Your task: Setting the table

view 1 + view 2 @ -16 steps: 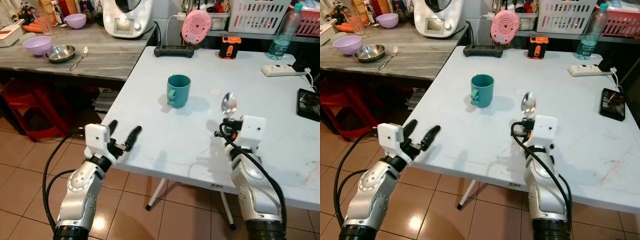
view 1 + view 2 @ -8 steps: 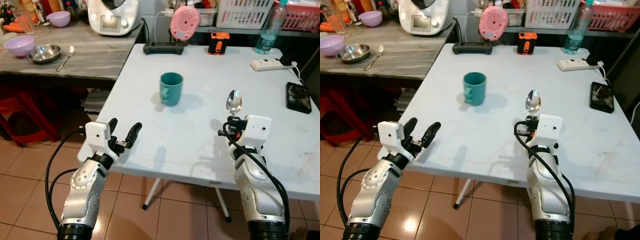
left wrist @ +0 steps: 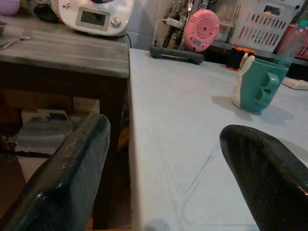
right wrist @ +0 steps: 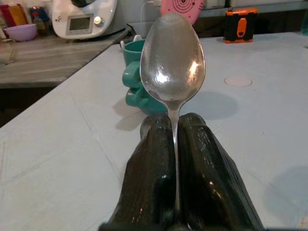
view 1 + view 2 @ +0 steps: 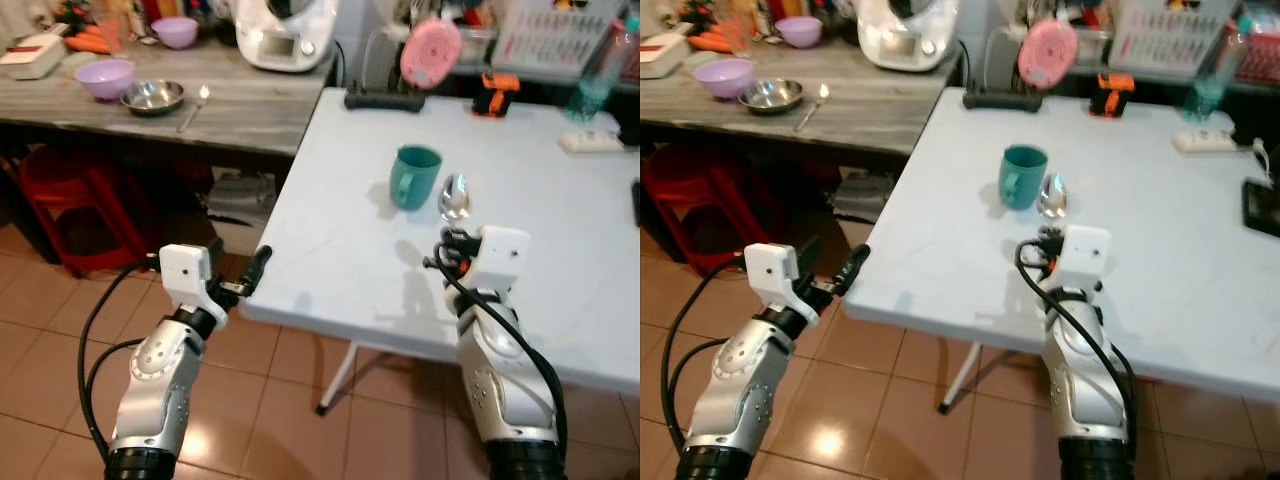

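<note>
Soft indoor light, slight motion blur

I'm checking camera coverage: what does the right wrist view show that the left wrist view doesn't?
Right wrist view alone: the spoon pinched upright between the right gripper's fingers, and a round mark on the table. Left wrist view alone: the left gripper's open fingers, the table edge and the black controller. Both share the teal mug, white table, pink device, orange tool and white appliance.

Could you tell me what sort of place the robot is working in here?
Most likely a home kitchen or dining area: a white food processor and bowls on a wooden counter, beside a white table holding a teal mug.
</note>
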{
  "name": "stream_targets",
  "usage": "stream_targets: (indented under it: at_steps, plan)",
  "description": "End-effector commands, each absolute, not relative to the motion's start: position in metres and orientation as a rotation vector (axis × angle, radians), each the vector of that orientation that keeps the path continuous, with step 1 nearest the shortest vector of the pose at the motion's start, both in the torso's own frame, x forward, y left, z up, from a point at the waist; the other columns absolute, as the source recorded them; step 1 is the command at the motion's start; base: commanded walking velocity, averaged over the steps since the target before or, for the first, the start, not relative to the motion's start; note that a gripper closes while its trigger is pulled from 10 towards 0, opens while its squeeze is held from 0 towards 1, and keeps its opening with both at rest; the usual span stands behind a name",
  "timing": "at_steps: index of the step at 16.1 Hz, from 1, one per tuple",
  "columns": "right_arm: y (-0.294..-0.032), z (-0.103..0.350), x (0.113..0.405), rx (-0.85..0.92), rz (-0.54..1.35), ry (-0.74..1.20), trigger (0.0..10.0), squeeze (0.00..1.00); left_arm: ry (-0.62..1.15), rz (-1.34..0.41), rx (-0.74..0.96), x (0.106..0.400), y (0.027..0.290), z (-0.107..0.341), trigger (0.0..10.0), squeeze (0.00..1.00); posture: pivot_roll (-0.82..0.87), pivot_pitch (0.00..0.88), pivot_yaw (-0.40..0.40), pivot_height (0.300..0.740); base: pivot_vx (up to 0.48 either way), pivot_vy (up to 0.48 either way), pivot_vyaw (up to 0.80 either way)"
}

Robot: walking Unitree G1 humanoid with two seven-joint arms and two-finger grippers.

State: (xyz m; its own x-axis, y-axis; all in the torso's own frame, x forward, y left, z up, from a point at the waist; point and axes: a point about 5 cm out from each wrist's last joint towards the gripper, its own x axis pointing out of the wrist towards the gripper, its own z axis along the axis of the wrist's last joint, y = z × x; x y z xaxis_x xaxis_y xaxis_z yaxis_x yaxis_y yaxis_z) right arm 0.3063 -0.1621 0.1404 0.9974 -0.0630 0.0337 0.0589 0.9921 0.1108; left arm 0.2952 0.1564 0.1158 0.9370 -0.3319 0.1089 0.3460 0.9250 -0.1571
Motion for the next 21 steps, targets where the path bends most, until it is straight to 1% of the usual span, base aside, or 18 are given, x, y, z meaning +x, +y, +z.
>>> stream_targets:
  at_steps: [1,21]
  plan:
    - [-0.1670,0.1431,0.3065,0.107,-0.076,-0.053,10.0,0.00,-0.080,-0.348,-0.170,0.2962,0.1528,0.1158,10.0,0.00,-0.05,0.063,0.032,0.740,0.000,0.398,0.00]
    - [-0.1673,0.1407,0.3092,0.115,-0.080,-0.054,10.0,0.00,-0.089,-0.324,-0.162,0.2985,0.1537,0.1159,10.0,0.00,-0.04,0.053,0.027,0.740,0.000,0.405,0.00]
